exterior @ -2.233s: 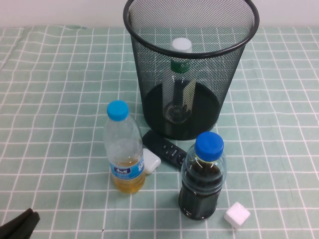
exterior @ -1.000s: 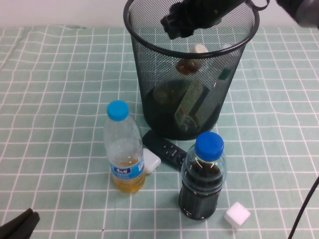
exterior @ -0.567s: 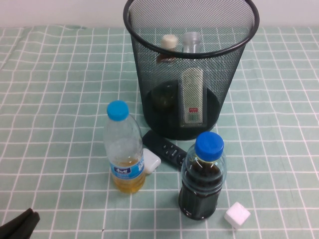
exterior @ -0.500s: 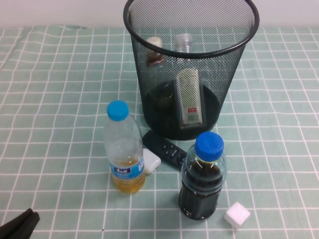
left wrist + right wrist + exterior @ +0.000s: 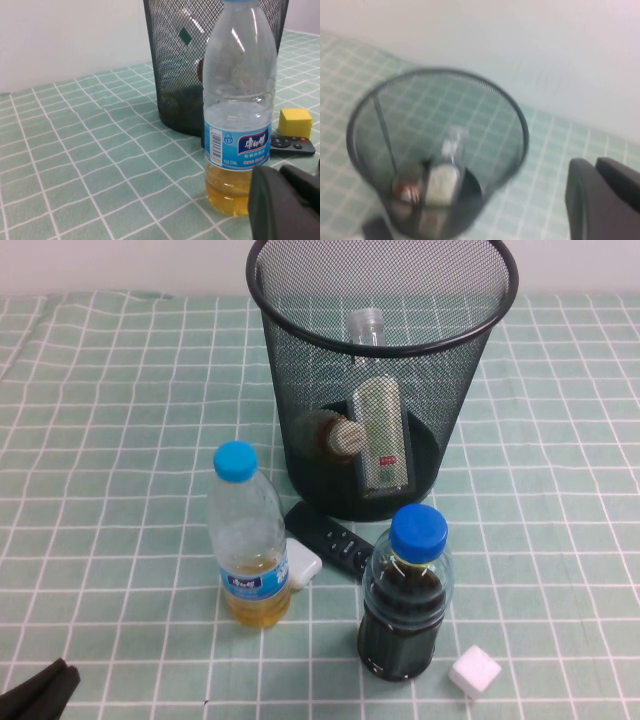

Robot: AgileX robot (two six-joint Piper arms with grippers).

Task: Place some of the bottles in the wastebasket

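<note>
The black wire-mesh wastebasket (image 5: 470,360) stands at the table's far middle. Both clear bottles are inside it. The taller bottle (image 5: 381,435) leans against the far wall with its neck up. The squat cream-capped bottle (image 5: 336,435) lies on its side at the bottom, beside it. Both also show in the right wrist view, the taller one (image 5: 441,182) and the squat one (image 5: 406,192). My right gripper (image 5: 594,164) is shut and empty, high above and to one side of the wastebasket (image 5: 370,100). My left gripper (image 5: 40,692) is shut and empty, low at the near left corner.
A blue-capped bottle of yellow liquid (image 5: 248,540) and a blue-capped bottle of dark liquid (image 5: 404,600) stand in front of the wastebasket. A black remote (image 5: 335,543) and a small block (image 5: 303,563) lie between them. A white cube (image 5: 473,672) sits near the front right.
The squat bottle has dropped from leaning near the wastebasket's rim to lying on its bottom. My right arm has left the space over the wastebasket. The left arm has not moved.
</note>
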